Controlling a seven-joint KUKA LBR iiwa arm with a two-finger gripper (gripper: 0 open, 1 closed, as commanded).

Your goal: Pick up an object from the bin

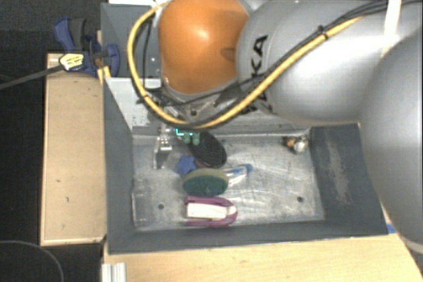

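Observation:
My gripper (pixel 162 147) hangs below the orange wrist cover, low over the bin's back left part. Just to its right lies a black oval thing (pixel 210 150) with a ribbed face. A small blue piece (pixel 184 166) lies in front of that. A dark green round disc (pixel 204 182) rests beside the blue piece, slightly nearer the front. Nothing can be seen held in the gripper.
A white block with a purple band (pixel 210 211) lies near the bin's front wall. A clear piece with a blue end (pixel 239 172) sits right of the disc. A small brass-and-silver part (pixel 295 142) rests by the back wall. The arm covers the bin's upper right.

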